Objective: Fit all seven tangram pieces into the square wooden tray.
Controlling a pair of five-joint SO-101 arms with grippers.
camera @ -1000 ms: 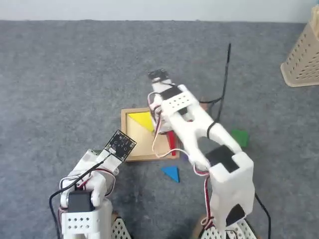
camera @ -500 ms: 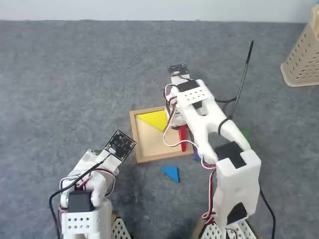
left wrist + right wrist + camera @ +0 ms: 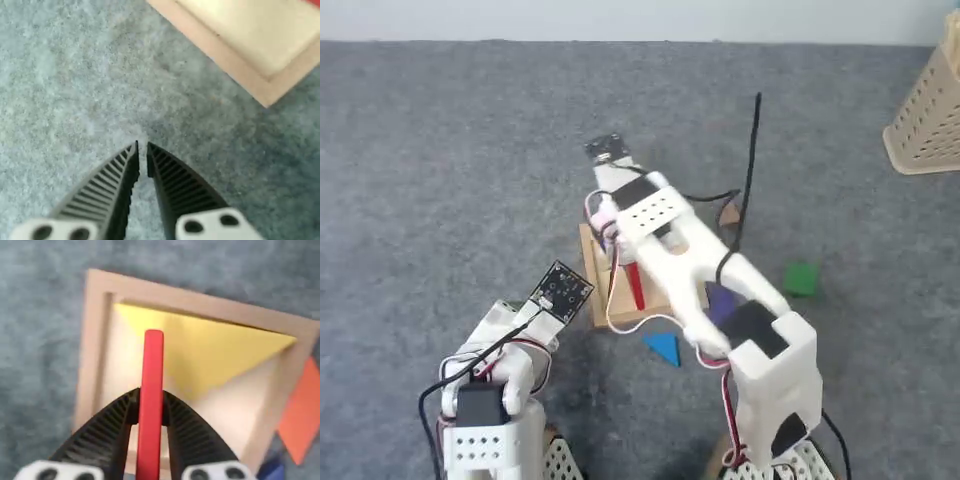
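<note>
Right gripper [image 3: 150,394] clamped on the red piece [image 3: 152,365], pinching its two flat faces so it stands on edge, poised over the square wooden tray [image 3: 95,340]. Yellow triangle [image 3: 210,355] lies flat inside the tray along one side. Orange piece [image 3: 300,410] sits just outside the rim; blue triangle [image 3: 663,347] and green piece [image 3: 801,278] lie loose on the grey mat [image 3: 60,75]. Left gripper [image 3: 142,146] hangs over the mat near a tray corner, jaws all but together, nothing between them. Red piece looks thin, rigid and light, with a smooth painted finish – likely to pivot or slide in a pinch. Best gripped mid-length across the faces, then tipped flat.
</note>
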